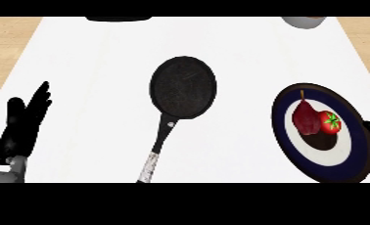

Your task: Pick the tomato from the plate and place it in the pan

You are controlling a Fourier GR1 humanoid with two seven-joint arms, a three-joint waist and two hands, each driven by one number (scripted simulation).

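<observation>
The counter (86, 62) is the largest thing here, a pale top with wood showing at both far corners. On it, at the right, sits the plate (347, 121), dark-rimmed with a white ring around a dark centre and partly cut by the view's edge. Near the middle lies the pan (183, 88), its bowl bare and its handle running toward the lower edge. The left hand (20, 121) rests at the left edge, fingers straight and slightly spread, holding nothing. The right hand only just shows at the right edge, so I cannot tell how its fingers stand.

On the plate a dark red pear (305, 116) lies touching the tomato (331, 122), which sits on the pear's right side, toward the plate's outer rim.

The main risk, as I judge it, is that contact: fingers closing on the tomato could catch the pear too, or nudge it so both roll. The tomato is round and could slip toward the rim. The pan is well apart from the plate, so the carry is long.
</observation>
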